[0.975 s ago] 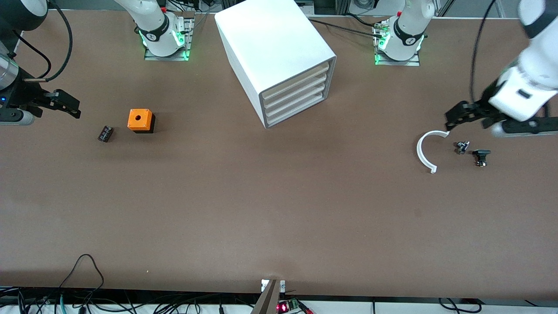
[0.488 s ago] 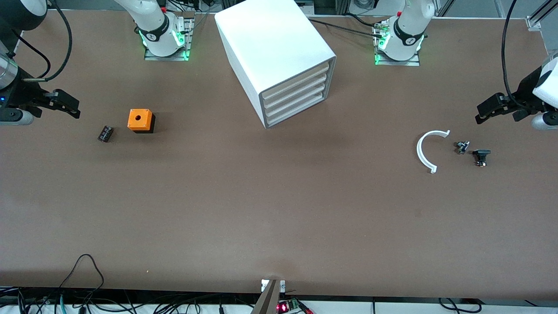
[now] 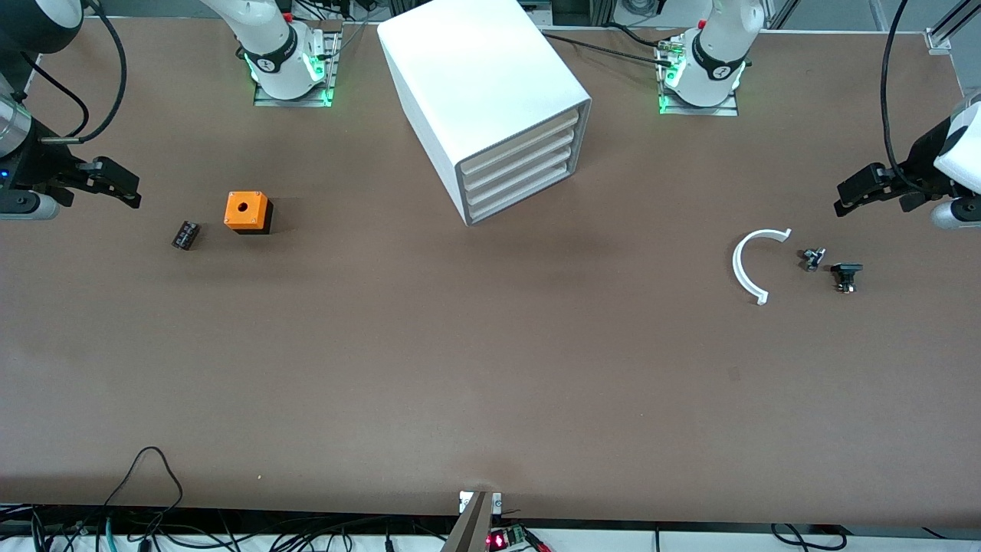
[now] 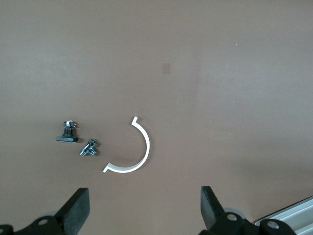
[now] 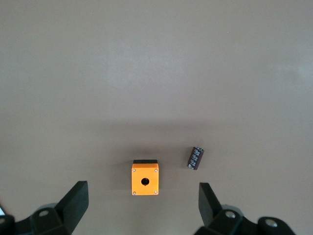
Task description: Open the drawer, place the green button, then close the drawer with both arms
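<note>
Over matte brown table (image 3: pixel 460 368), left tool (image 3: pixel 844 198) & right tool (image 3: pixel 126 189) released.

Bright, even overhead light (soft shadows), sharp.

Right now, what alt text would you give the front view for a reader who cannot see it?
A white four-drawer cabinet stands on a brown table, all drawers shut, its lowest drawer untouched. The open left gripper hovers near a white curved piece and two small dark parts; the open right gripper hovers near an orange box and a black part.
</note>
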### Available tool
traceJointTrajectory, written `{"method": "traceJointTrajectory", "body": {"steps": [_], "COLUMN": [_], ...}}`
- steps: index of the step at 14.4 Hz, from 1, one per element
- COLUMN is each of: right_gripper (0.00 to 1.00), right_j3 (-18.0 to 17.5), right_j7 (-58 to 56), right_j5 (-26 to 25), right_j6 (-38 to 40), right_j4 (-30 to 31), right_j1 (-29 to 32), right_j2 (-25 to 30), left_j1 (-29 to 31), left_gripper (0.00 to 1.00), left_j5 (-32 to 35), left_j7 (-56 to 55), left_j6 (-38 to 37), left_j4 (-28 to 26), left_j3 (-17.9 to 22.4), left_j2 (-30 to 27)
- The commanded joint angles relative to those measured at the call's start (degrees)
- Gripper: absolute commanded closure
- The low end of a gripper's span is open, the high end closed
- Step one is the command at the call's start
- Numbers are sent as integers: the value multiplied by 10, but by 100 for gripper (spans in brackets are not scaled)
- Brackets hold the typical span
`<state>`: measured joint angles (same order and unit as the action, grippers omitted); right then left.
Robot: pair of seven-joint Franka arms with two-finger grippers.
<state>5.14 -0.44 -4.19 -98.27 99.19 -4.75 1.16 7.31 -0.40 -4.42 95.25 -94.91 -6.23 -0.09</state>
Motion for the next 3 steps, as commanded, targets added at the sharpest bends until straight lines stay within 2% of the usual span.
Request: {"method": "traceJointTrajectory", "body": {"steps": [1,3], "right_gripper": [0,0], "right_j3": [1,2], "right_j7": [-6,-7], "right_j5": [9,9], "right_j6": [5,5], "right_j4": [-5,-5], "right_j1": [1,2], "right_j2": [3,3], "left_j1": [-1,-1], "left_gripper": [0,0], "left_j5": [7,7], "left_j7": [5,7], "left_j6": [-9,-9], "left_j4": [5,5], "left_j3": [-1,-1], "left_j2": [0,0]}}
